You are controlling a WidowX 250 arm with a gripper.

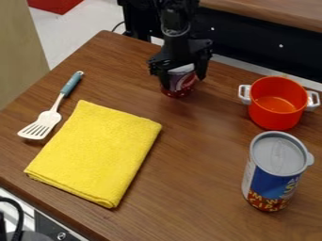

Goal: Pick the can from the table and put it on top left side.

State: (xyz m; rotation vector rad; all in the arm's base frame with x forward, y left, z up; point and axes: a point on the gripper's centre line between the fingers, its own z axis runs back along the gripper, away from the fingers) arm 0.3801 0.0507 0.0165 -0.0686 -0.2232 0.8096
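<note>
Closest to the camera, at the lower right, a tall blue can [270, 185] with a gray lid, standing up on the brown table [189, 188]. Near it, a bit farther back, a round orange pot [273, 117] with two white handles, one on each side. Over on the left, a folded yellow cloth [94, 150], flat on the wood. Just beside the cloth, farther left, a white turner [45, 120] with slots at the near end and a blue-green handle at the far end.

Near the back edge of the table, just right of the middle, a red and silver can [178, 89], tipped a little. On both sides of it, the two fingers of the black gripper [183, 82], pinching it. Bottom of it on the wood or just off: cannot tell. Above, the black arm [177, 40], in from the top edge. At the lower left, beside the table, a bent black cord [20, 212]. At the top left, something red [55, 4] on the white floor [66, 35].
</note>
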